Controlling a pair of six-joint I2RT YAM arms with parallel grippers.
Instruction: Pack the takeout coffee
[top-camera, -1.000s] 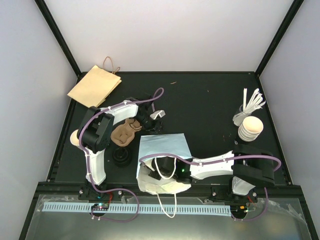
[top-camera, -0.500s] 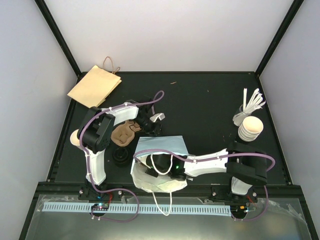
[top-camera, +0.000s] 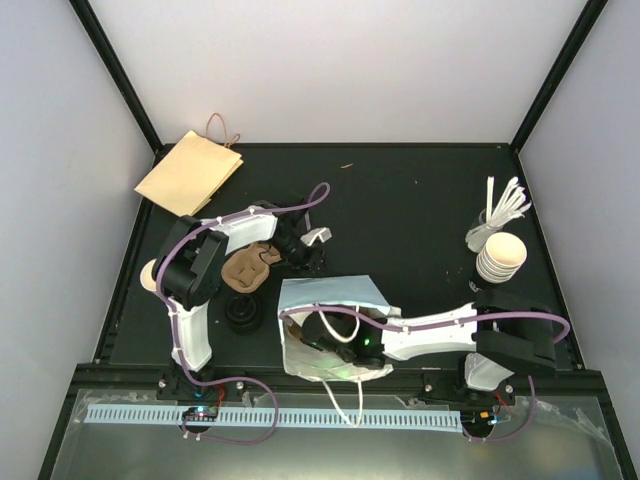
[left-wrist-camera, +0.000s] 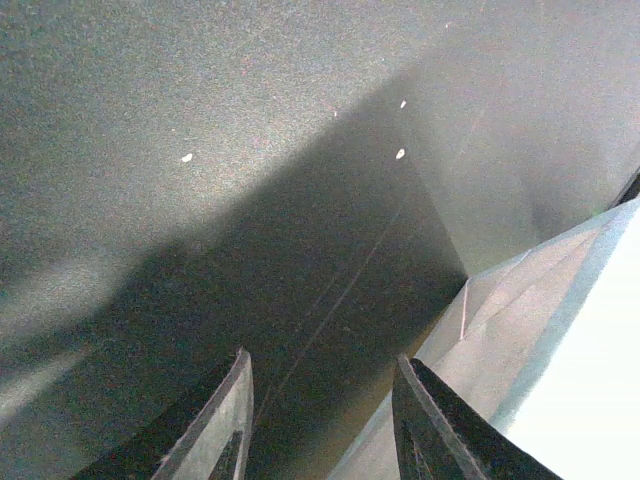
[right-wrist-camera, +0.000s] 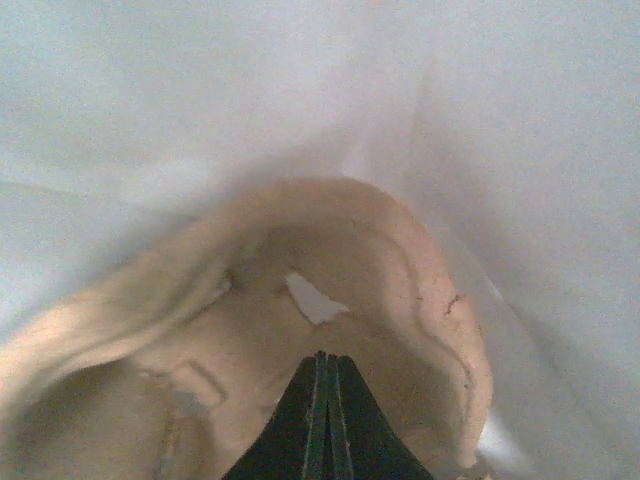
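Right arm is reaching into the white bag (top-camera: 330, 295), which stands upright at the near edge of the table (top-camera: 420, 200). In the wrist view, the right tool (right-wrist-camera: 322, 368) has its fingers pressed flat together with nothing showing between them, pointed at a tan pulp tray (right-wrist-camera: 400, 290) inside the bag. The left tool (left-wrist-camera: 320, 368) is spread wide with nothing in it, low over the table just beside the bag's edge. And the takeout coffee? I can't pick out a lidded cup in any view, so I can't tell where it is. The stack of lidless cups (top-camera: 500, 257) sits far right and the black lids (top-camera: 243, 312) are left of the bag.
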